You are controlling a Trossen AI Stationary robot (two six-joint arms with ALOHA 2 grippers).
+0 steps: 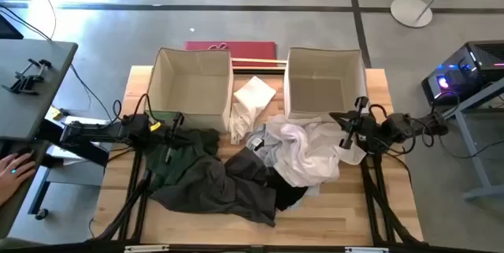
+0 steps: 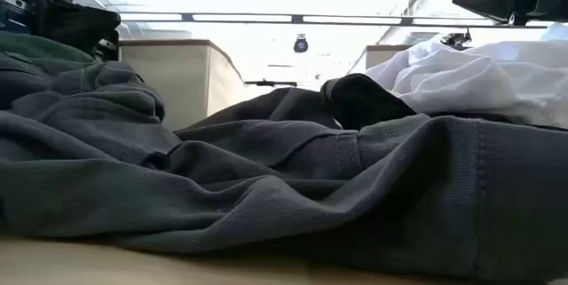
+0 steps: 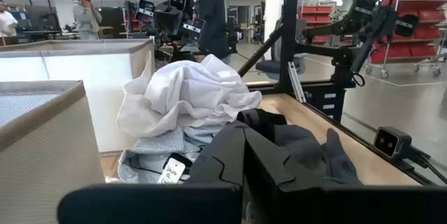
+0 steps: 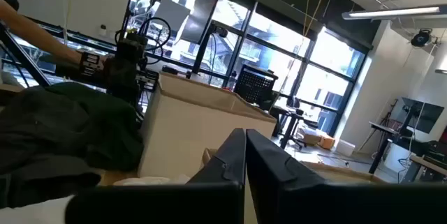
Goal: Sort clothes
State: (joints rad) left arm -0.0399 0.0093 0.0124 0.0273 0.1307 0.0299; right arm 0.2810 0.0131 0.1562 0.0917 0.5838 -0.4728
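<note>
The clothes lie in a heap between my arms on the wooden table. A dark green garment (image 1: 179, 152) is at the left and a charcoal grey one (image 1: 228, 186) is in front. A white one (image 1: 307, 152) lies over a light grey one (image 1: 262, 147) at the right, with a small black piece (image 1: 293, 198) near the front. Another white cloth (image 1: 252, 99) lies between the two boxes. My left gripper (image 1: 175, 127) is shut above the green garment's far edge, and its shut fingers (image 3: 244, 158) point toward the white garment (image 3: 188, 91). My right gripper (image 1: 340, 131) is shut above the white garment's right side, and its shut fingers show in its wrist view (image 4: 244, 158).
Two beige square fabric boxes stand open at the far side, one on the left (image 1: 193, 79) and one on the right (image 1: 324, 79). A red flat thing (image 1: 232, 48) lies behind them. A person's hand (image 1: 16, 166) rests at a side table beyond the left edge. Bare wood (image 1: 346, 213) shows at the front right.
</note>
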